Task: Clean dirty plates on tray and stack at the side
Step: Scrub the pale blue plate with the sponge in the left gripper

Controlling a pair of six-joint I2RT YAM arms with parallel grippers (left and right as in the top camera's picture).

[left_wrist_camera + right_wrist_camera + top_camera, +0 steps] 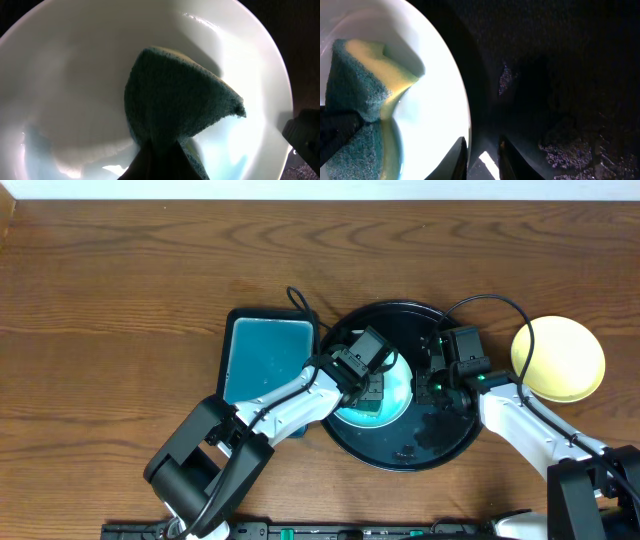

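A white plate [398,392] lies in the round black tray [445,435]. My left gripper [368,385] is shut on a green-and-yellow sponge [175,105] and presses it onto the plate's inside [75,75]. My right gripper [433,380] is part open at the plate's right rim. In the right wrist view its fingers [482,145] straddle the rim of the plate [435,100], with the sponge [355,90] at the left and the wet tray floor [560,75] at the right. A pale yellow plate [558,358] lies on the table right of the tray. No third plate shows.
A rectangular teal tray with a black rim [265,360] lies against the round tray's left side. A black cable [300,305] loops behind it. The wooden table [120,330] stretches to the left and back.
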